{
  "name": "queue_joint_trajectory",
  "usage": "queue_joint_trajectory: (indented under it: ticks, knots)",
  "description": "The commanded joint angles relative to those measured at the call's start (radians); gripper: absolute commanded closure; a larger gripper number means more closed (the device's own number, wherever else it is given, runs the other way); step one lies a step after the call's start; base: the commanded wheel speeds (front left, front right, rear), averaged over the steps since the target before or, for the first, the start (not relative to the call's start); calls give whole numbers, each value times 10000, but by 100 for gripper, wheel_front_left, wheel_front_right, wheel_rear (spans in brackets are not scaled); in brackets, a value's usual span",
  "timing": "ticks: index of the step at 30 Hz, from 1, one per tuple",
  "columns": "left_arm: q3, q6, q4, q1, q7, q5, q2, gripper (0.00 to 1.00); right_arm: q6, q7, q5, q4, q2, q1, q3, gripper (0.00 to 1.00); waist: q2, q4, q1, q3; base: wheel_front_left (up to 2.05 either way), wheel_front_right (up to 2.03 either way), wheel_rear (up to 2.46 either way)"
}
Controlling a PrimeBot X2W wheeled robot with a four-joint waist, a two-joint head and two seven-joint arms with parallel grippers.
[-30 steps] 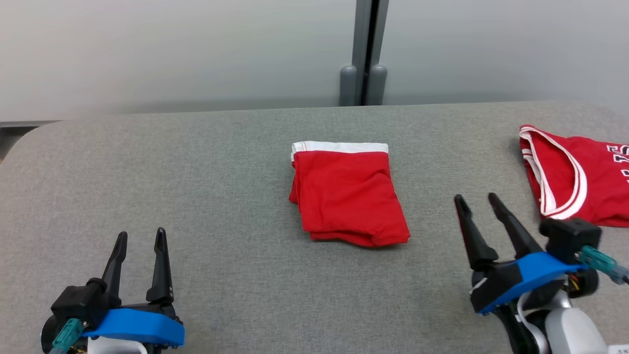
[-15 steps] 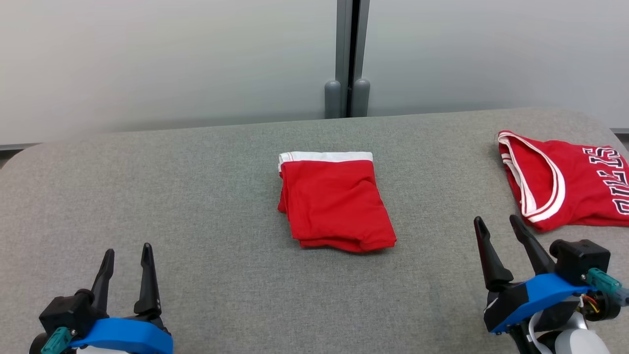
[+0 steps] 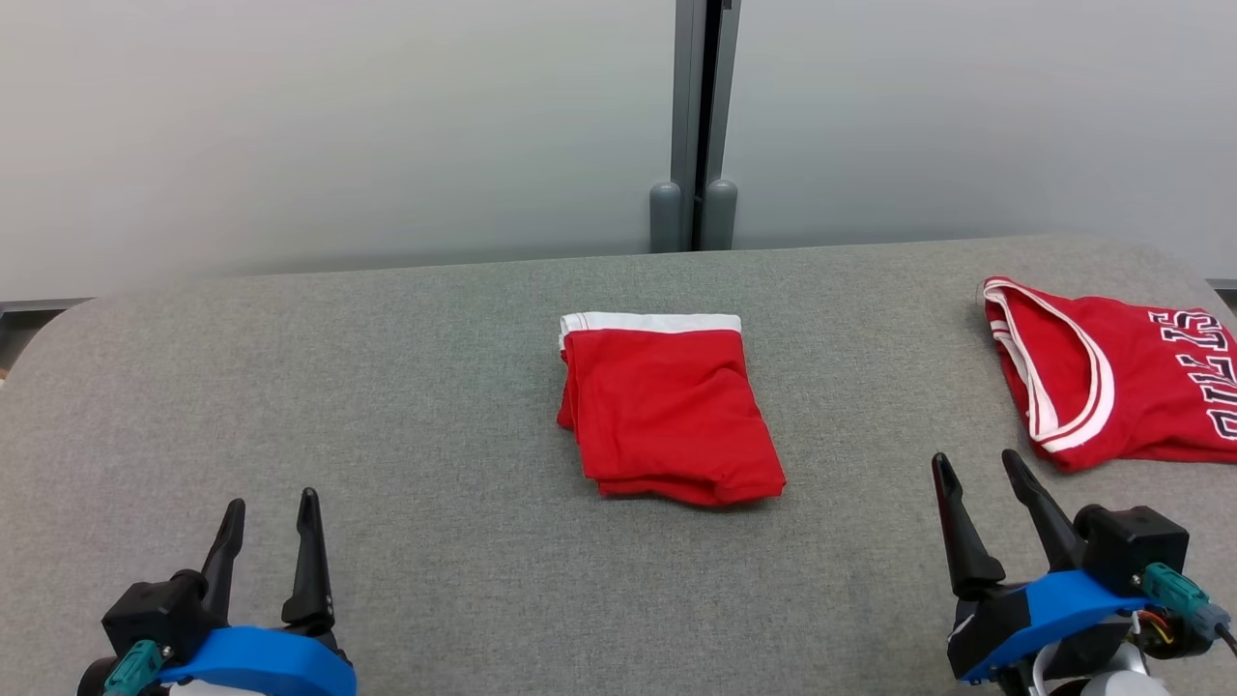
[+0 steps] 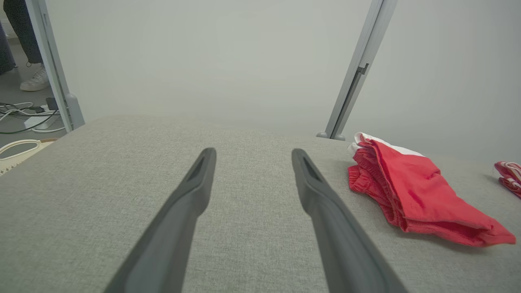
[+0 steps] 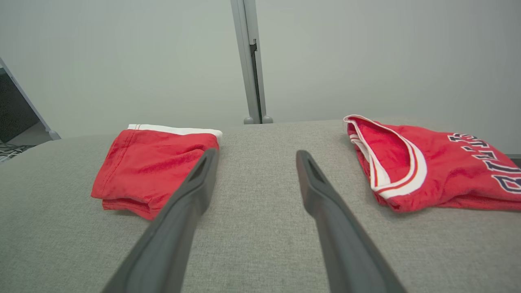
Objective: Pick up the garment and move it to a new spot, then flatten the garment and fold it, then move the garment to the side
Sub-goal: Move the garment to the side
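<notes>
Head view: shorts [image 3: 670, 411] mid table [image 3: 387, 387], jersey [image 3: 1131, 387] nr R edge.

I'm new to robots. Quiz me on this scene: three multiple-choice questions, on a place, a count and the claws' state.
1. Where on the grey table do the folded red shorts lie? A. middle B. left edge C. near right corner
2. How many red garments lie there? A. one B. two C. three
3. The left claw and right claw are: A. shut on cloth B. open, empty C. one open, one shut
1 A: they lie midway across. 2 B: shorts plus a lettered jersey at right. 3 B: spread fingers, nothing between.
</notes>
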Motion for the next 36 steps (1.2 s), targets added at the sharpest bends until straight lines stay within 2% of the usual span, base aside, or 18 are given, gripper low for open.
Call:
queue_joint_trajectory:
  ticks: [1,15,18,22,25,31,35,36]
  knots:
    - [-38,60,-45,-140,20,10,3,0,5,-60,63,40,-4,124,-20,0,-1,-2,0,0,0,0,0]
    - [-193,174,-394,-71,158,40,142,0,5,-58,313,257,-4,-266,18,0,-1,-19,0,242,0,0,0]
    - [-138,224,-510,-169,153,-8,183,0,5,427,351,372,-5,-812,146,0,-1,-5,0,439,0,0,0]
    - [-119,241,-657,-345,111,-48,229,0,5,1671,608,866,-7,-2173,265,0,-1,39,0,799,0,0,0]
    - [-194,190,-734,-568,94,-26,232,0,5,2753,1137,1814,-8,-3446,228,0,-1,187,0,1130,0,0,0]
    - [-458,33,-717,-1192,-64,134,158,0,5,4013,1755,4600,-4,-5853,380,0,-1,698,0,1746,0,0,0]
    - [-584,-76,-606,-1562,-204,197,92,0,5,4137,1628,6443,-11,-6917,468,0,-1,1066,0,2062,0,0,0]
    - [-639,-130,-559,-1708,-276,194,74,0,5,3986,1235,7266,-13,-7404,426,0,-1,1224,0,2222,0,0,0]
